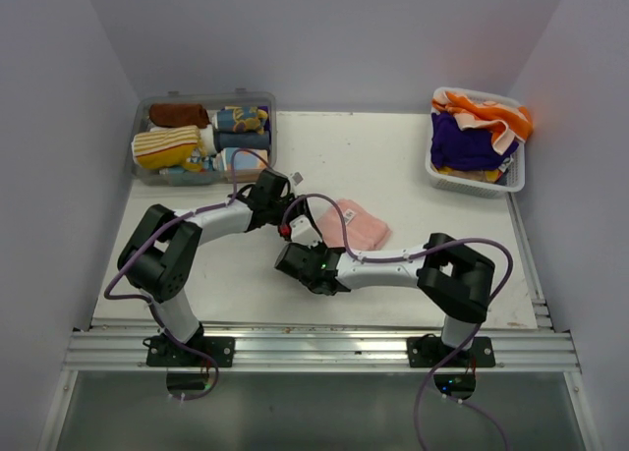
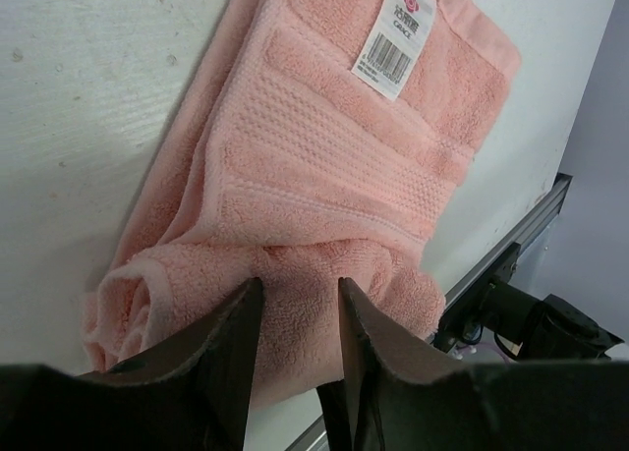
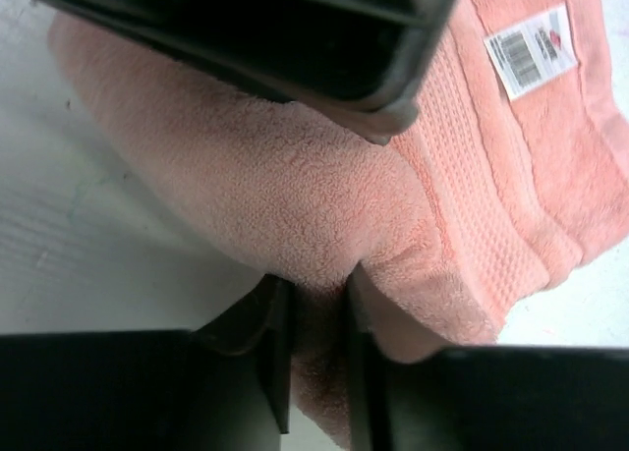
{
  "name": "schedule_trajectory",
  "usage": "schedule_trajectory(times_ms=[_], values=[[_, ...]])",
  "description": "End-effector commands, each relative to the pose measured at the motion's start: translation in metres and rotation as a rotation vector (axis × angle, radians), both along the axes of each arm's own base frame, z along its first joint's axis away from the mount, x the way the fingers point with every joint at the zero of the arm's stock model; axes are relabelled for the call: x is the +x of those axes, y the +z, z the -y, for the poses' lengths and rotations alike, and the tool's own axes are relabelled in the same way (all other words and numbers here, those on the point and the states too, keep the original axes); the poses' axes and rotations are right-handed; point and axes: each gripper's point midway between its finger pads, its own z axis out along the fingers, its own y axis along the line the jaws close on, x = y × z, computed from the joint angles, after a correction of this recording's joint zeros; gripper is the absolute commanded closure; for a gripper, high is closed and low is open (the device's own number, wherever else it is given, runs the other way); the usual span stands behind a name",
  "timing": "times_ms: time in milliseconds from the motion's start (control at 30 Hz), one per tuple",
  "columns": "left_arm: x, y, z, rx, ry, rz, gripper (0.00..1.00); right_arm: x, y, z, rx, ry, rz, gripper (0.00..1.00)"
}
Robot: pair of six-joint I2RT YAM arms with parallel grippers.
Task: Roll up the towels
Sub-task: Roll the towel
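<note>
Shows a pink towel [image 1: 356, 223] at mid-table, partly rolled: near end wound into a thick roll, far end flat, with a white barcode label [image 2: 395, 36] face up near the far edge. Finds the left gripper [image 2: 298, 292] on the roll, fingers part open, nothing pinched between them. Finds the right gripper [image 3: 316, 294] just beside it on the same roll, jaws nearly together, clamped on a fold of the pile. Brings the two wrists very near each other over the roll; touching or apart, cannot tell.

Leaves bare white table [image 1: 413, 176] beyond the towel's far edge and to its right. Places a clear bin [image 1: 271, 127] of rolled towels [image 1: 167, 144] well off to the pink towel's far left, in the back-left corner. Places a white basket [image 1: 472, 183] heaped with loose towels [image 1: 472, 137], orange and purple, well off to its far right, in the back-right corner. Runs a metal rail [image 1: 314, 351] along the table's near edge, on the near side of the pink towel, bearing both arm bases. Hems everything in with pale walls [image 1: 324, 38] at left, back and right.
</note>
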Motion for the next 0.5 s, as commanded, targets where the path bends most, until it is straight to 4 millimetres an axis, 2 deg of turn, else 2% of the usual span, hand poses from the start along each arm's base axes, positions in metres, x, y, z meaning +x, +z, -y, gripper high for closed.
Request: schedule_trajectory(times_ms=[0,33,67,167,333,400,467], values=[[-0.013,-0.017,-0.013,0.082,-0.028,-0.043,0.58,-0.001,-0.039,0.024,-0.022,-0.053,-0.101,0.84],[-0.012,-0.016,-0.013,0.084,-0.029,-0.042,0.58,-0.001,-0.036,0.023,-0.003,-0.048,-0.113,0.95],[-0.011,-0.014,-0.013,0.084,-0.037,-0.035,0.57,-0.002,-0.034,0.022,0.009,-0.045,-0.121,1.0],[-0.005,0.001,-0.01,0.081,-0.052,-0.005,0.52,-0.008,-0.024,0.012,0.093,-0.025,-0.168,1.0],[0.014,0.047,-0.009,0.046,-0.048,0.08,0.27,-0.019,-0.015,-0.001,0.256,-0.02,-0.285,1.0],[0.021,0.067,-0.014,0.018,-0.029,0.112,0.23,-0.024,-0.012,-0.007,0.324,-0.018,-0.338,1.0],[0.024,0.077,-0.019,0.0,-0.018,0.124,0.23,-0.029,-0.011,-0.012,0.36,-0.009,-0.375,1.0]])
